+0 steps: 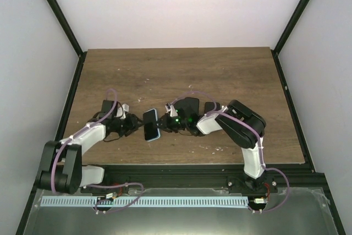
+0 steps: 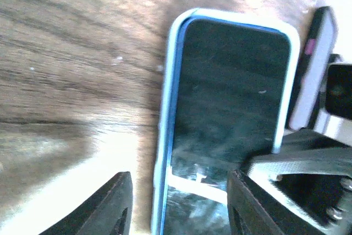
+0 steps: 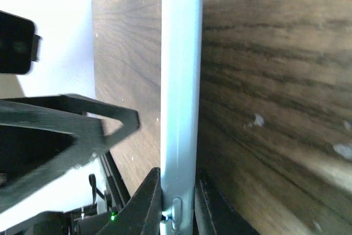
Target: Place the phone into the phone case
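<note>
Okay, top view first: phone [image 1: 149,125] sits screen-up in the pale blue phone case [image 1: 158,123] near the front middle of the wooden bench [image 1: 181,70]. Left claw [image 1: 132,125] is just beside it on one side and right claw [image 1: 166,124] is against the other side. Both arms reach inward and low toward it.

Left wrist view: dark screen of the phone [image 2: 231,97] shows inside the pale rim of the phone case [image 2: 168,108], held up off the bench [image 2: 66,53]. Cannot tell if it is fully seated. Left claw [image 2: 180,180] is spread wide at the near end of the phone, one finger off to the side over bare wood, the other overlapping the screen corner. Contact unclear. A finger of the right claw shows at the far long edge.

Right wrist view: phone case [image 3: 179,81] is seen edge-on as a pale vertical strip. Right claw [image 3: 177,184] is clamped on it, one finger on each face. Wood grain of the bench [image 3: 275,81] fills the right side.
</note>
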You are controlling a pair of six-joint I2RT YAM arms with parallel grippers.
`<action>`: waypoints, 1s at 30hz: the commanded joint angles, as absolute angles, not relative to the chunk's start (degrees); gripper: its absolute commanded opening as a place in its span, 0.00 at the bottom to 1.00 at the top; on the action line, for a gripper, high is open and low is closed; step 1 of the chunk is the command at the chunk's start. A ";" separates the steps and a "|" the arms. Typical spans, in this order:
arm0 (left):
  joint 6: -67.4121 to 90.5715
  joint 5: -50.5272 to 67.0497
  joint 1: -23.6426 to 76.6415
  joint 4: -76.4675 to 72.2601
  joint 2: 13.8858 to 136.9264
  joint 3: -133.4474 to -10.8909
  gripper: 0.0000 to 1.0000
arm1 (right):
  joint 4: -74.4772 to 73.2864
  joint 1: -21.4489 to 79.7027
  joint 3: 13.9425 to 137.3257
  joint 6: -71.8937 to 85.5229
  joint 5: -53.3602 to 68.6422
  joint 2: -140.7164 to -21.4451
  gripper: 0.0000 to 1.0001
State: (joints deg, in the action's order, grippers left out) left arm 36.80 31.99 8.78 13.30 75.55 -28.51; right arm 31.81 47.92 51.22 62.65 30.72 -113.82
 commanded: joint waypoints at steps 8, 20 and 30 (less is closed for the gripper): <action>36.71 42.55 9.01 19.27 54.79 -32.84 0.74 | 43.05 44.40 41.72 65.16 41.74 -97.99 0.08; 50.26 59.04 9.00 1.16 47.62 -28.67 0.73 | 55.50 44.05 33.67 73.07 46.09 -83.96 0.09; 56.55 60.23 9.31 -6.68 47.90 -24.86 0.48 | 58.07 44.20 32.97 76.15 45.07 -82.91 0.10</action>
